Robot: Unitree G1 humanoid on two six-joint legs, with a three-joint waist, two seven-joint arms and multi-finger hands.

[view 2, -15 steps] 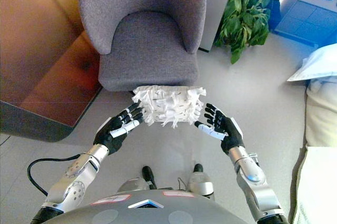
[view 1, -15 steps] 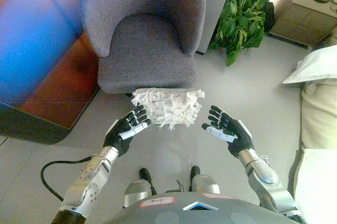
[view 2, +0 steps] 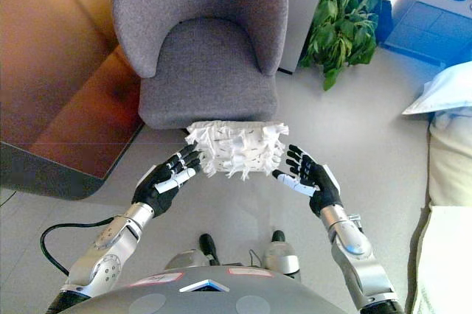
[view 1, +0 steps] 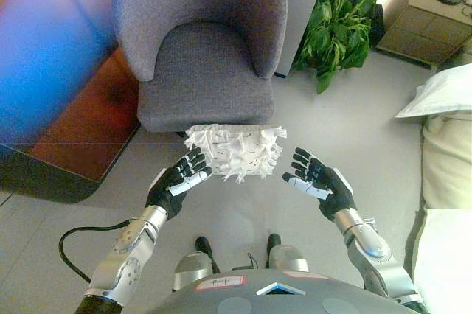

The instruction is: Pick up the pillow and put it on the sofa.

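A white shaggy pillow [view 1: 236, 150] lies on the floor at the foot of a grey armchair [view 1: 204, 41]. My left hand [view 1: 177, 180] hovers at the pillow's left side with its fingers spread, open, their tips close to the fringe. On the other side my right hand [view 1: 318, 184] is open too, palm turned inward, a small gap from the pillow's right edge. Neither hand holds anything. The armchair's seat [view 2: 207, 71] is bare.
A leafy green plant [view 1: 337, 32] stands right of the armchair. A beige cabinet [view 1: 425, 25] sits at the far right corner. White and cream bedding [view 1: 445, 137] runs along the right edge. A dark low tabletop [view 2: 66, 130] fills the left side.
Almost nothing differs; both hands stay spread on either side of the pillow, and the pillow has not moved.
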